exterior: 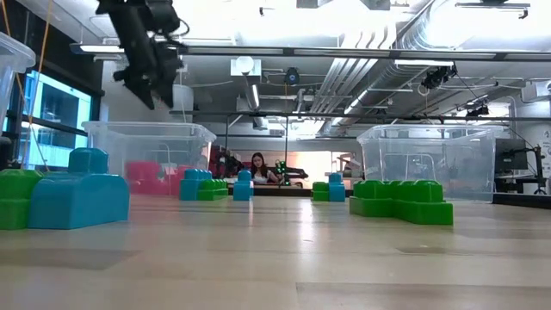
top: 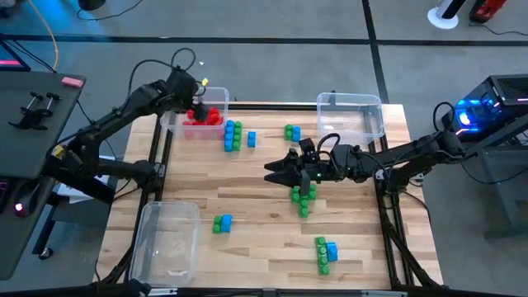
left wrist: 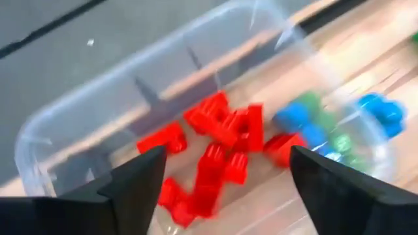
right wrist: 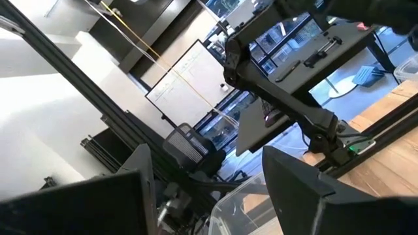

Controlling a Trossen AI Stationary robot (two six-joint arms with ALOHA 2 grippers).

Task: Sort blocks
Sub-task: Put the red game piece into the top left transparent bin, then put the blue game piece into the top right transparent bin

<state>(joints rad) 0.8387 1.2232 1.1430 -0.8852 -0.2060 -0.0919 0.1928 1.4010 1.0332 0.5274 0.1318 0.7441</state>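
Several red blocks (left wrist: 219, 130) lie in the clear bin (top: 216, 95) at the table's far left. My left gripper (left wrist: 225, 160) hangs open above them, tilted down, with nothing between its fingers; the low view shows it (exterior: 145, 82) well above the bin (exterior: 151, 138). My right gripper (top: 276, 172) is open over the middle of the table, pointing about level toward the left edge, and it is empty (right wrist: 206, 170). Green blocks (top: 303, 198) rest on the table just under and near it.
Blue and green clusters sit beside the red bin (top: 233, 136), at the far middle (top: 291, 132), near the left (top: 221, 223) and near the right (top: 326, 252). One clear bin (top: 351, 115) stands far right, another (top: 165, 239) near left. A person sits in the room beyond (exterior: 258, 168).
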